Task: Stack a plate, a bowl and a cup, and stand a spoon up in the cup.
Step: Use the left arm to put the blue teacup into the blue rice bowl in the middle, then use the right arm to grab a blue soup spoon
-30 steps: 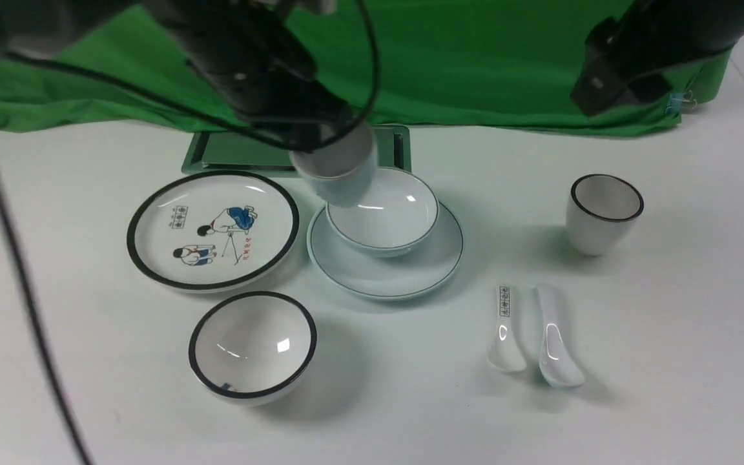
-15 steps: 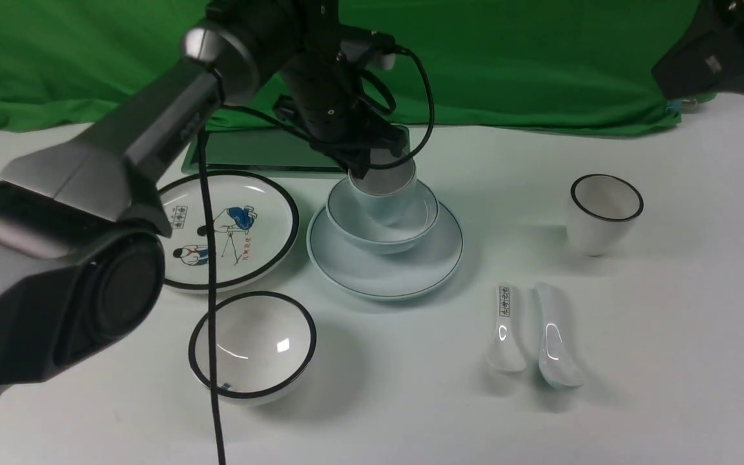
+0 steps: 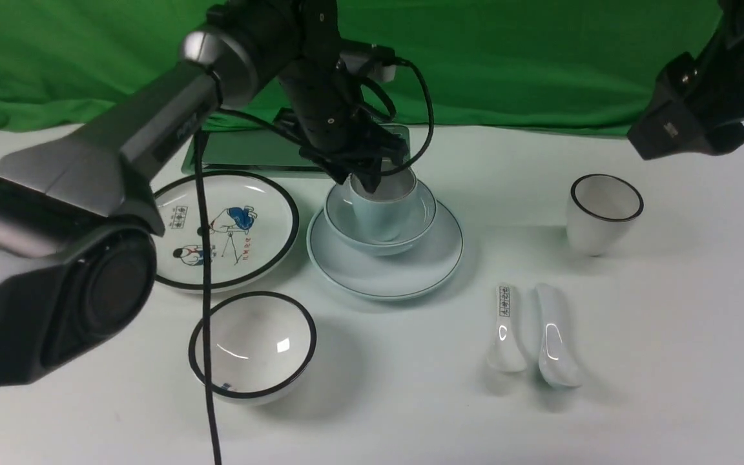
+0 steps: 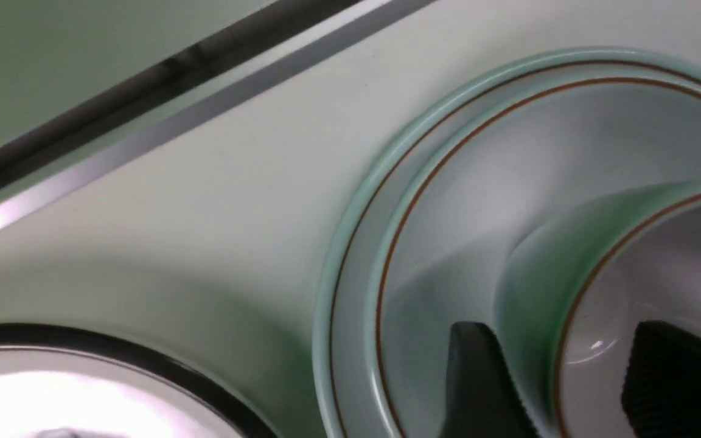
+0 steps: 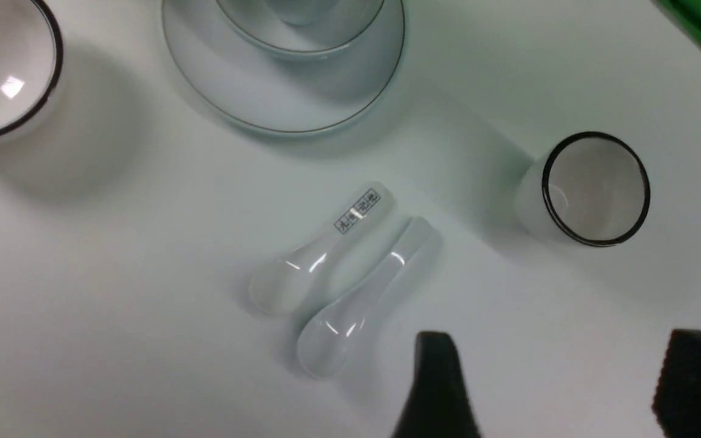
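Note:
The pale plate (image 3: 433,265) lies mid-table with the pale bowl (image 3: 416,227) on it. The squat cup (image 3: 382,213) stands upright in the bowl. My left gripper (image 3: 372,184) is at the cup's rim. In the left wrist view the gripper (image 4: 560,325) straddles the cup (image 4: 539,267) wall, one finger outside and one inside with a gap, so it is open. The plain spoon (image 3: 556,336) lies on the table right of the stack, bowl end toward me. My right gripper (image 5: 563,334) is open and empty, held high above the table beside the spoon (image 5: 362,298).
A patterned-handle spoon (image 3: 504,329) lies beside the plain one. A black-rimmed cup (image 3: 604,213) stands at the right. A cartoon plate (image 3: 217,229) and a black-rimmed bowl (image 3: 252,345) sit at the left. A green tray (image 3: 243,152) lies behind.
My left gripper carried the tilted cup over the bowl and lowered it; the cup now stands upright inside. My right arm has shifted at the upper right.

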You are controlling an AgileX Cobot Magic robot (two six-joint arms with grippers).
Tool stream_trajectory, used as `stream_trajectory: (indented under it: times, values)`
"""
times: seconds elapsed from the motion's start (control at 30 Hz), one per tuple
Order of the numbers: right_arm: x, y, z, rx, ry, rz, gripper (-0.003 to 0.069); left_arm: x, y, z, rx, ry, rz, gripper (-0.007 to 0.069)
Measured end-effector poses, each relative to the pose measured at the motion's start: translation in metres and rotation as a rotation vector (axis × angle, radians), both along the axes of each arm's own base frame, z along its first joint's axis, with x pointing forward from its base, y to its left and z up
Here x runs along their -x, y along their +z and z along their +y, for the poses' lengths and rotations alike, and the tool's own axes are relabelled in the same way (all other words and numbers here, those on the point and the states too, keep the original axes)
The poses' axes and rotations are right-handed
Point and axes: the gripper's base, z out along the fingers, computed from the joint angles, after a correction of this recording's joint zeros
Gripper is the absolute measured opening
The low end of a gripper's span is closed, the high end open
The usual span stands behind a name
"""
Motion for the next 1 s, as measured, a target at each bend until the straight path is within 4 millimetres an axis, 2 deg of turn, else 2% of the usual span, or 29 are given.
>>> stream_trajectory:
  times: [0.03, 0.1, 0.13, 0.17, 0.2, 0.33, 0.37, 0.4, 0.43, 0.47, 0.53, 0.57, 0.67, 0.7, 0.73, 0.8, 0.9, 0.93, 0.97, 1.0]
  values:
    - [0.000, -0.001, 0.000, 0.003, 0.000, 0.006, 0.0489, 0.004, 0.018, 0.003, -0.007, 0.002, -0.041, 0.0382]
    - [0.000, -0.004, 0.000, 0.009, -0.001, 0.016, 0.0489, 0.017, 0.065, 0.012, -0.015, 0.010, -0.142, 0.0442]
    - [0.000, -0.005, 0.000, 0.011, -0.001, 0.019, 0.0489, 0.019, 0.069, 0.013, -0.015, 0.010, -0.151, 0.0447]
    - [0.000, -0.010, -0.001, 0.024, -0.006, 0.033, 0.0489, 0.032, 0.104, 0.021, -0.021, 0.019, -0.232, 0.0470]
    - [-0.001, -0.016, -0.001, 0.030, -0.015, 0.045, 0.0489, 0.040, 0.122, 0.025, -0.022, 0.025, -0.275, 0.0478]
    - [-0.008, -0.054, 0.001, 0.032, -0.058, 0.082, 0.0489, 0.087, 0.202, 0.048, -0.014, 0.066, -0.461, 0.0459]
    - [-0.008, -0.057, 0.001, 0.029, -0.065, 0.085, 0.0489, 0.089, 0.205, 0.050, -0.017, 0.071, -0.470, 0.0455]
    - [-0.011, -0.078, 0.003, 0.015, -0.087, 0.090, 0.0489, 0.107, 0.227, 0.061, -0.035, 0.097, -0.528, 0.0423]
    - [-0.012, -0.088, 0.003, 0.006, -0.096, 0.089, 0.0489, 0.116, 0.236, 0.066, -0.046, 0.113, -0.550, 0.0402]
    - [-0.014, -0.107, 0.004, -0.001, -0.111, 0.099, 0.0489, 0.130, 0.248, 0.075, -0.066, 0.137, -0.581, 0.0360]
    - [-0.020, -0.131, 0.008, -0.021, -0.134, 0.098, 0.0489, 0.145, 0.253, 0.086, -0.121, 0.165, -0.592, 0.0296]
    - [-0.021, -0.133, 0.008, -0.024, -0.141, 0.101, 0.0489, 0.147, 0.253, 0.087, -0.126, 0.169, -0.592, 0.0281]
    - [-0.038, -0.170, 0.016, -0.031, -0.191, 0.131, 0.0489, 0.175, 0.248, 0.104, -0.197, 0.201, -0.559, 0.0155]
    - [-0.040, -0.172, 0.016, -0.035, -0.196, 0.125, 0.0489, 0.174, 0.244, 0.103, -0.204, 0.199, -0.548, 0.0155]
    - [-0.050, -0.187, 0.020, -0.037, -0.214, 0.122, 0.0489, 0.187, 0.233, 0.109, -0.233, 0.195, -0.507, 0.0097]
    - [-0.062, -0.207, 0.023, -0.029, -0.241, 0.123, 0.0489, 0.202, 0.219, 0.116, -0.257, 0.203, -0.456, 0.0047]
    - [-0.075, -0.229, 0.027, -0.014, -0.272, 0.124, 0.0489, 0.221, 0.198, 0.123, -0.262, 0.219, -0.412, 0.0008]
    - [-0.076, -0.231, 0.027, -0.010, -0.270, 0.126, 0.0489, 0.223, 0.197, 0.124, -0.265, 0.218, -0.408, 0.0008]
    - [-0.082, -0.242, 0.029, -0.001, -0.286, 0.136, 0.0489, 0.233, 0.186, 0.127, -0.259, 0.220, -0.405, 0.0000]
    - [-0.082, -0.243, 0.029, 0.000, -0.287, 0.137, 0.0489, 0.235, 0.184, 0.127, -0.260, 0.218, -0.404, 0.0000]
